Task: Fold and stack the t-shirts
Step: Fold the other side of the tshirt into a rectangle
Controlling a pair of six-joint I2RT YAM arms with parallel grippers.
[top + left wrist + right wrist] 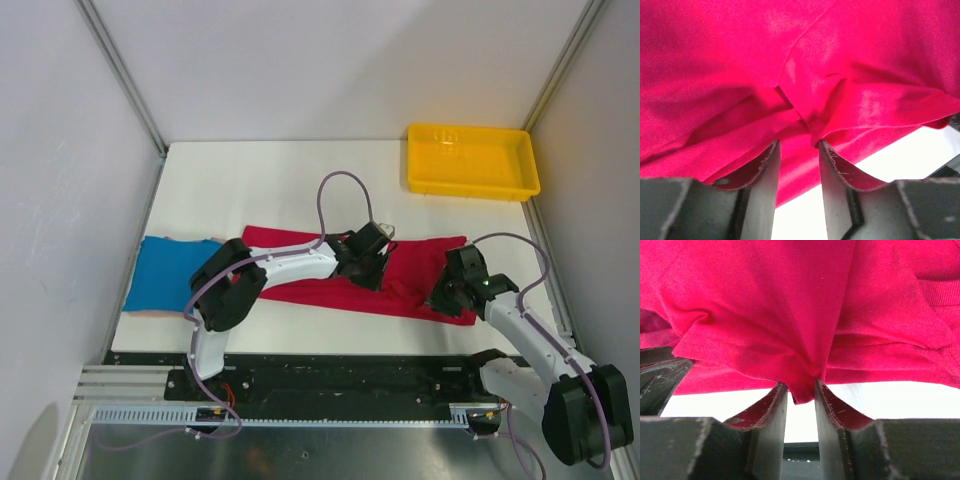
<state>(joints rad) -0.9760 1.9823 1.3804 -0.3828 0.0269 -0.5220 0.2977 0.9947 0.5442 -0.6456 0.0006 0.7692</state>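
Left tool (797, 145), right tool (801, 385): narrow gap, crimson t-shirt (740, 60) between, grip unclear; blue t-shirt (165, 272) part-hidden.

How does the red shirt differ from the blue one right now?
The red shirt lies rumpled in a long band across the middle of the table; the blue shirt lies flat at its left edge. The left end effector and right end effector are down on the red shirt; neither is at the blue shirt. Both shirts rest on the white table.

walls (320, 60): pale grey | table (270, 180): white | corner posts (122, 72): metal | light: even
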